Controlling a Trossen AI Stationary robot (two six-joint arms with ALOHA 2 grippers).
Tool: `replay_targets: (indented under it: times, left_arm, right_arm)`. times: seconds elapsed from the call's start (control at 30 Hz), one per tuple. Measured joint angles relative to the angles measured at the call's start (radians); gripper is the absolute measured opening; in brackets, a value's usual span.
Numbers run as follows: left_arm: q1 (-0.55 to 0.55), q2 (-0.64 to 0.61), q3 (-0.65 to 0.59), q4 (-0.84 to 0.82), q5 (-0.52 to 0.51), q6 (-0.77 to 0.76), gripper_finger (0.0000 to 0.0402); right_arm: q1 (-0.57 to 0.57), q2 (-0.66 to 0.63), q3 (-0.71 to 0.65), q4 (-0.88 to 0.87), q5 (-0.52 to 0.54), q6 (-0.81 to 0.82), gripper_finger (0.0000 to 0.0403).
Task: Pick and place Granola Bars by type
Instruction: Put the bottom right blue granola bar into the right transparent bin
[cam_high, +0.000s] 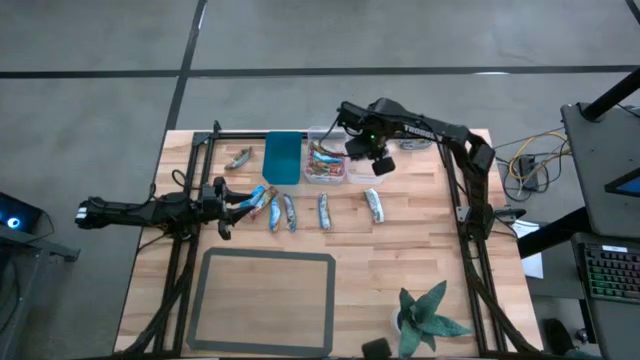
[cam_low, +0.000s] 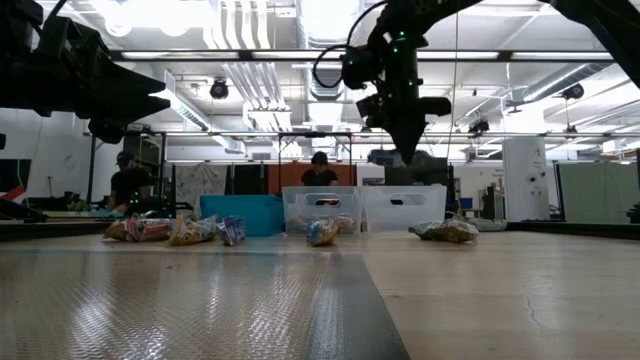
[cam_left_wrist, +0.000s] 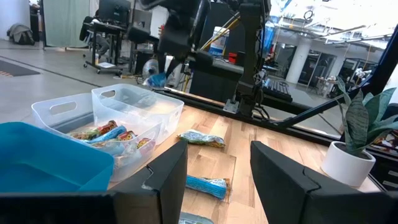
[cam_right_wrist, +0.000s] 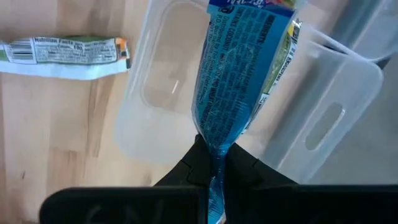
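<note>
Right gripper (cam_right_wrist: 214, 163) pinches a blue granola bar (cam_right_wrist: 245, 68) above the empty clear bin (cam_right_wrist: 168, 93). Left gripper (cam_left_wrist: 217, 171) half open, empty, well above the wooden bench (cam_high: 420, 250). Workshop room behind.

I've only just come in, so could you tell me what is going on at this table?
The robot is sorting granola bars into bins. The right gripper is shut on a blue granola bar, holding it above the empty clear bin. The neighbouring clear bin already holds several bars, and the teal bin sits beside it. The left gripper hovers part-open by a row of bars lying on the wooden table.
</note>
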Motion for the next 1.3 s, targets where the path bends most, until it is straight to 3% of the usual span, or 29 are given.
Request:
replay_targets:
  times: [0.37,0.8,1.3]
  left_arm:
    - [0.000,0.000,0.000,0.000,0.000,0.000,0.0159]
    - [0.000,0.000,0.000,0.000,0.000,0.000,0.0159]
    - [0.000,0.000,0.000,0.000,0.000,0.000,0.0159]
  right_arm:
    - [0.018,0.000,-0.120,0.176,-0.006,0.004,0.0008]
    - [0.025,0.004,-0.271,0.242,-0.006,0.002,0.0008]
    - [0.025,0.026,-0.322,0.382,-0.082,-0.021,0.0008]
